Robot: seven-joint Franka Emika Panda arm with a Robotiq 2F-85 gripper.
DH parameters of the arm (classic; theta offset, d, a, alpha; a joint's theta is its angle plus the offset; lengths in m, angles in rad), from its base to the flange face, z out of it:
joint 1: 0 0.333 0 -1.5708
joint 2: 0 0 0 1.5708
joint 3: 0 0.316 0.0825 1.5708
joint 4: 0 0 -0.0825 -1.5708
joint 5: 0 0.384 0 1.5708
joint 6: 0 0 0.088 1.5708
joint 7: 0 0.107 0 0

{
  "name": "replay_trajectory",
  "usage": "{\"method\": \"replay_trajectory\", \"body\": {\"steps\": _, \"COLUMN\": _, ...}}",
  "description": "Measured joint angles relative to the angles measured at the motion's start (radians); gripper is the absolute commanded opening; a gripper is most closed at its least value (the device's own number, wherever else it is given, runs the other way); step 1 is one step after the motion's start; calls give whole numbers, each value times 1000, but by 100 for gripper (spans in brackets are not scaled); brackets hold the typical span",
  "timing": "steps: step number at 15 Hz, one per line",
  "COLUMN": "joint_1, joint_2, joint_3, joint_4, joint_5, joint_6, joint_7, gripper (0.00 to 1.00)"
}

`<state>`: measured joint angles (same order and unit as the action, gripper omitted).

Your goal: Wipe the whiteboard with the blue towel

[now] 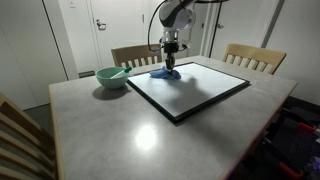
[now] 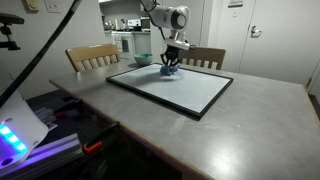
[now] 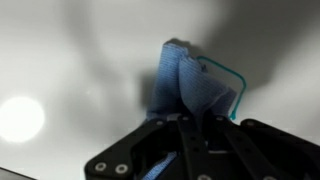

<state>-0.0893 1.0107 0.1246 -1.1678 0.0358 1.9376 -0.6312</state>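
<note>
The whiteboard [image 1: 190, 88] lies flat on the table, glossy white with a thin black frame; it also shows in the other exterior view [image 2: 172, 86]. My gripper [image 1: 171, 62] stands over its far edge, shut on the blue towel [image 1: 167, 72], which is bunched and rests on the board. In an exterior view the gripper [image 2: 171, 63] holds the towel [image 2: 170, 70] at the board's far side. In the wrist view the blue towel [image 3: 190, 85] bulges out from between my closed fingers [image 3: 195, 125] against the white board [image 3: 70, 70].
A teal-green bowl [image 1: 111, 77] sits on the grey table [image 1: 120, 130] beside the board's far corner. Wooden chairs [image 1: 250, 57] stand around the table. Equipment with blue lights [image 2: 15, 135] sits beside the table.
</note>
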Motion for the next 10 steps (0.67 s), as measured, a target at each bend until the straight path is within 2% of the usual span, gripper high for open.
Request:
{"method": "replay_trajectory", "body": {"steps": 6, "joint_1": 60, "joint_2": 0, "joint_3": 48, "joint_4": -13, "joint_5": 14, "joint_6": 31, "joint_7": 122, "gripper": 3}}
{"method": "replay_trajectory", "body": {"steps": 10, "joint_1": 80, "joint_2": 0, "joint_3": 52, "joint_4": -22, "joint_5": 9, "joint_6": 62, "joint_7": 137, "gripper": 3}}
